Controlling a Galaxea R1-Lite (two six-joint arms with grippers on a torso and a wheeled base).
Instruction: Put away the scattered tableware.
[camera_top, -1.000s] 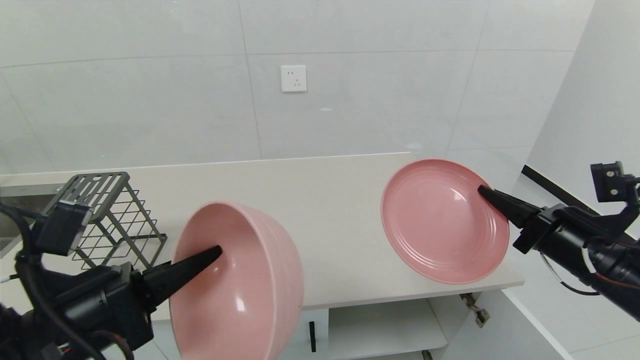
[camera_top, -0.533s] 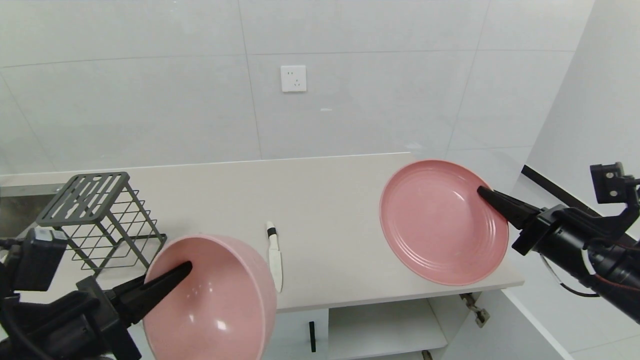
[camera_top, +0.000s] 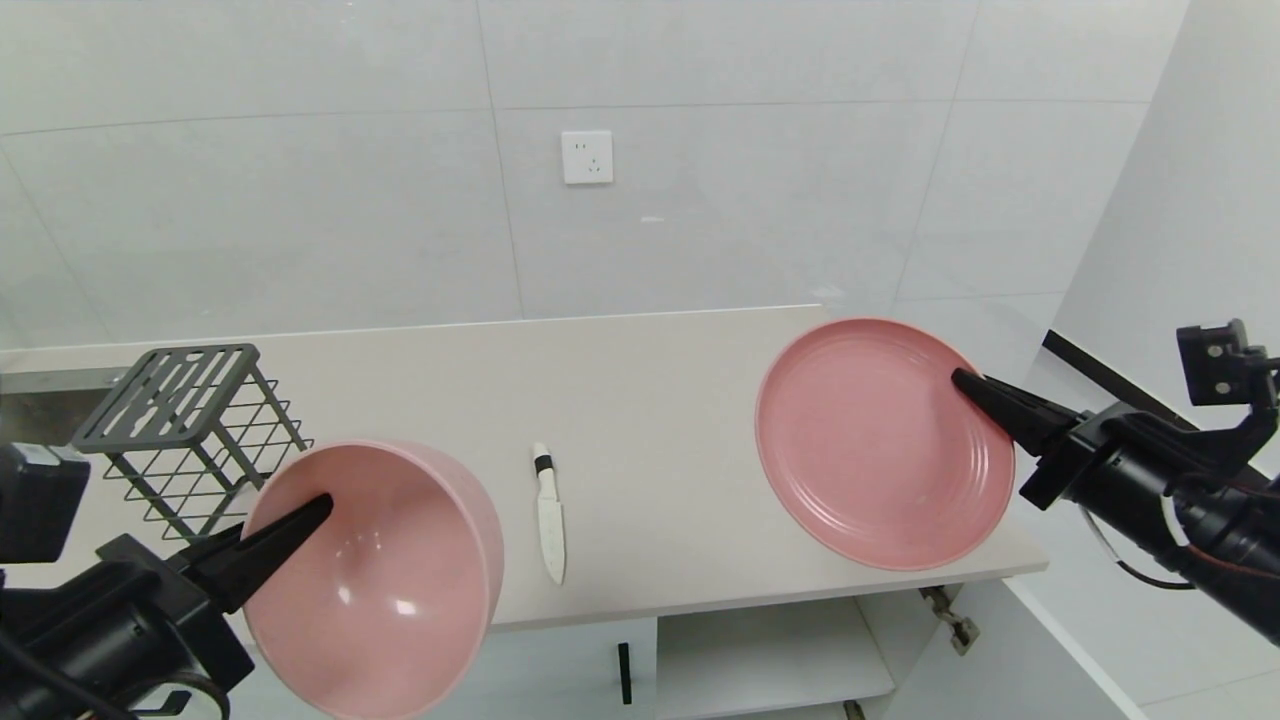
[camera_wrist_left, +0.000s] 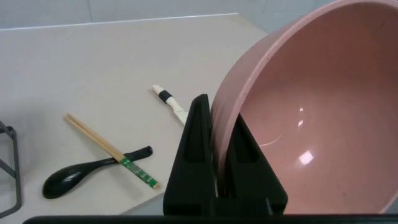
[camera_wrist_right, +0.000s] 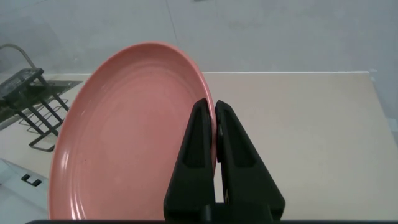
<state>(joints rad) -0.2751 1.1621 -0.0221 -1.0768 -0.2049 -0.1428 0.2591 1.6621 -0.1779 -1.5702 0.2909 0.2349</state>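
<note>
My left gripper is shut on the rim of a pink bowl, held tilted in the air at the counter's front left; the same pink bowl is clamped by my left gripper in the left wrist view. My right gripper is shut on the rim of a pink plate, held tilted over the counter's right end; that pink plate is pinched by my right gripper in the right wrist view. A white knife lies on the counter between them. Wooden chopsticks and a black spoon lie below the bowl.
A dark wire rack stands at the counter's left, beside a sink edge. An open cabinet shelf sits under the counter, with its door swung out at the right. A tiled wall backs the counter.
My left gripper has carried the bowl down and to the left, uncovering the white knife on the counter. The plate in my right gripper has barely shifted.
</note>
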